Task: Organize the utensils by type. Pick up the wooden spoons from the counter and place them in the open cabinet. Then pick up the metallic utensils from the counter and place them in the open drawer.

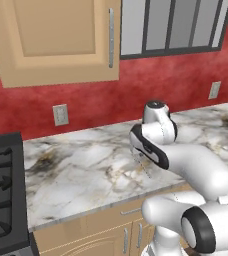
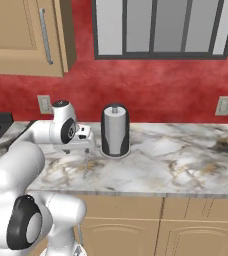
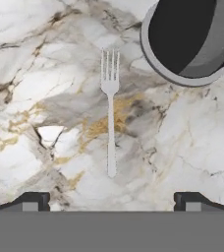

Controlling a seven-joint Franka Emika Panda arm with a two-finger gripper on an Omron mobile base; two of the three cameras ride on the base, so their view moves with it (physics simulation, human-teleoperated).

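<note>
Gripper (image 3: 112, 202) open (wide) — slim silver fork (image 3: 110, 113), flat

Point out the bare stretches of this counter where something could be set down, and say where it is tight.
Free: the marble counter right of the paper towel holder, out toward the wall outlet; also the stretch between the stove and the arm. Tight: under the open claw, where a fork lies close beside the holder's base.

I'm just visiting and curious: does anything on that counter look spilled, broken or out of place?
Nothing spilled or broken. One fork lies loose and flat on the counter near a dark canister, under the open gripper.
</note>
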